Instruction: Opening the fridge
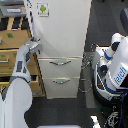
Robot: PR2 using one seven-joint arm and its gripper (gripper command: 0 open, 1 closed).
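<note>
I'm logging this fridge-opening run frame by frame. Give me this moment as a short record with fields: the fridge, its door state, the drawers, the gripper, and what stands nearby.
fridge: tall white fridge, centre of the exterior view
upper door: looks shut; green-and-white sticker near its top corner on the view's left
drawers: two lower drawers, each with a curved silver handle, both look closed
gripper: gripper at the fridge's edge on the view's left; open or shut cannot be told
nearby: wooden cabinet on the view's left; second white robot on the view's right
</note>
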